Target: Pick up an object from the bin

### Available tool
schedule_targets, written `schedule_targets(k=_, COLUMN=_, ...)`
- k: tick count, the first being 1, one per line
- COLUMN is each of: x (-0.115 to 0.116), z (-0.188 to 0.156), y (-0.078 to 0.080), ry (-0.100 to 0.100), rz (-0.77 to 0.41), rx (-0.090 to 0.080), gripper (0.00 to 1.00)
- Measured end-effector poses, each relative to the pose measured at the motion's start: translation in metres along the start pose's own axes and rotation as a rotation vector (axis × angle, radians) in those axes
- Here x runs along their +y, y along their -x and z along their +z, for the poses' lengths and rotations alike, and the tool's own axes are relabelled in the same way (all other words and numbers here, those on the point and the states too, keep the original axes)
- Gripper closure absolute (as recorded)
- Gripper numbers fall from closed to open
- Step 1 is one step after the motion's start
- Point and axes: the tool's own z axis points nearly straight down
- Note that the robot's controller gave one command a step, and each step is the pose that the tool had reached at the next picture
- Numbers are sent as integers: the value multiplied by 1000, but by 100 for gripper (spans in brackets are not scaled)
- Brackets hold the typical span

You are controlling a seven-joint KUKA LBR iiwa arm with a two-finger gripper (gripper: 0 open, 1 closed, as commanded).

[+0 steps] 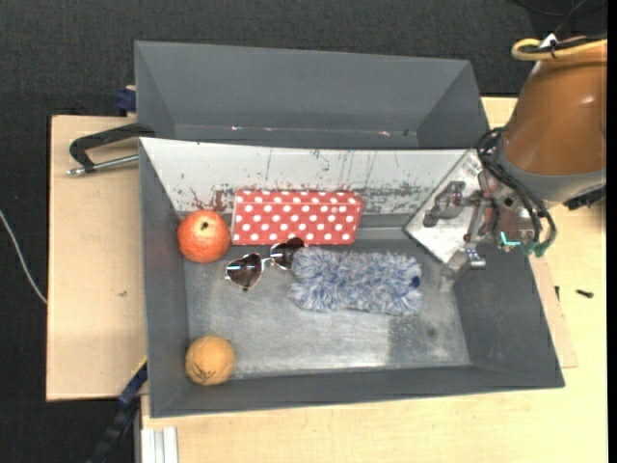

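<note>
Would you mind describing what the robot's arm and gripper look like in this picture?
The arm's wrist wears a rounded, glossy orange-brown cover. Below it, black cables loop round the wrist, with a greenish cable beside them. The gripper is bare silver-grey metal, built of flat, angular plates.

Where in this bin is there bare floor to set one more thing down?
Along the front wall, from the brownish ball rightwards, below the blue fluffy duster; also the right front corner near the hand. Crowded at the back: apple, sunglasses, red dotted box.
</note>
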Motion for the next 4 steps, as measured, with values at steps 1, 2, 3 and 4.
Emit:
schedule_targets(k=1, x=5, z=30, y=8, ry=-3, rz=-23, rx=-17, gripper=0)
schedule_targets(k=2, x=18, z=108, y=14, ry=-2, rz=-69, rx=-11, gripper=0)
schedule_targets(k=3, x=53, z=158, y=26, ry=-1, rz=-174, rx=-13, gripper=100)
schedule_targets(k=4, x=53, z=158, y=26, ry=-1, rz=-174, rx=-13, gripper=100)
